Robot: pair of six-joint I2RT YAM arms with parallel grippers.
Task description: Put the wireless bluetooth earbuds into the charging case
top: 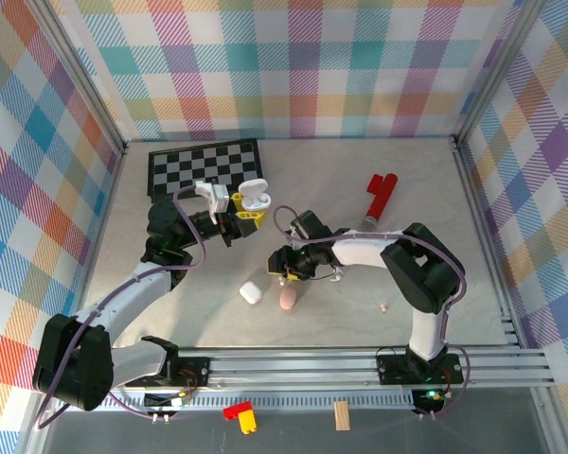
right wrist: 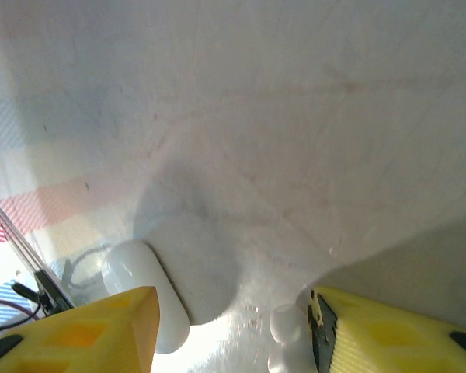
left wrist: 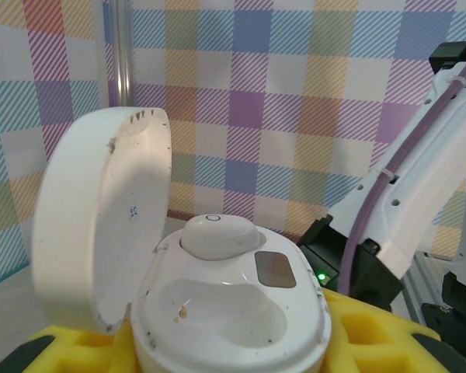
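Up in the left gripper (top: 248, 213), clamped open charging case (left wrist: 291, 307), one earbud (left wrist: 217, 235) seated, second well bare, right gripper (right wrist: 233, 330) part open beside a loose earbud (right wrist: 283, 322)

— Where's the room on the table (top: 473, 284)?
— The right half. Between the red piece (top: 381, 194) near the far edge and the near edge it lies bare, but for one loose earbud (top: 385, 306) toward the near right corner.
— And the middle?
— Tight. My right gripper (top: 286, 271) hangs low there, with the white case (top: 251, 292) and pink case (top: 287, 300) just on its near side. My left gripper (top: 247, 214) holds the open charging case (top: 255, 197) close by, leaving a narrow gap between the two.
— Into that case?
— Its lid (left wrist: 101, 225) stands up on one side. A seated earbud (left wrist: 217, 235) fills one socket; the other socket (left wrist: 217, 311) is free.
— Far left corner?
— A checkerboard (top: 204, 165) lies flat there.
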